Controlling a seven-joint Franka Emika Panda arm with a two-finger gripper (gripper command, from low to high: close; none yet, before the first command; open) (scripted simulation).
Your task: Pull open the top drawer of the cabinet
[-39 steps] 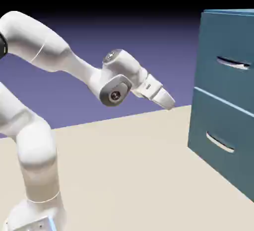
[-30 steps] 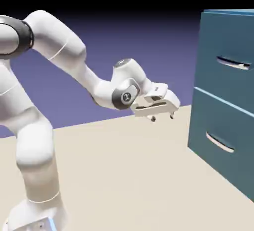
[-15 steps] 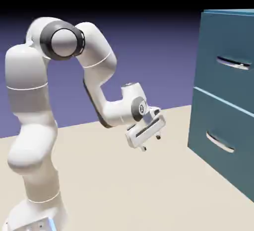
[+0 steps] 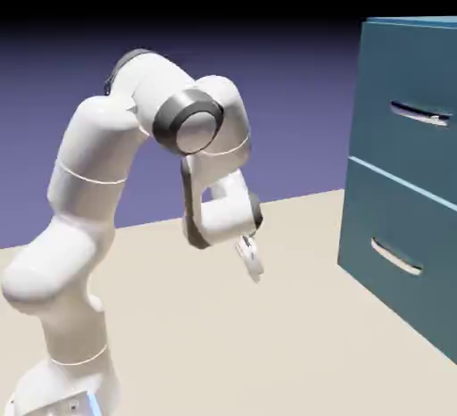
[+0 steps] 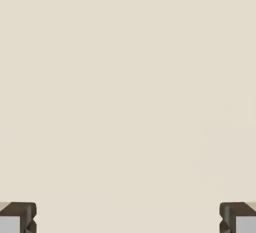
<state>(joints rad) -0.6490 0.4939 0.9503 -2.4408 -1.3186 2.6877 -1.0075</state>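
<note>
Arm has folded in since the earlier frame, wrist swung down; gripper [image 4: 253, 267] now points at the table [image 4: 268, 343], well short of the cabinet [image 4: 406, 182]. Hand view: only bare beige tabletop, fingertips [image 5: 17, 218] at opposite bottom corners, so jaws spread wide, nothing held. Top drawer [image 4: 406, 106] sits flush, shut, its silver handle [image 4: 419, 115] untouched, at exterior view's right.

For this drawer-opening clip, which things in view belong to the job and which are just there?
Belongs to the job:
- top drawer with its silver handle, shut
- cabinet
- gripper, open, pointing down at the table, well short of the cabinet

Just there:
- lower drawer
- table
</note>
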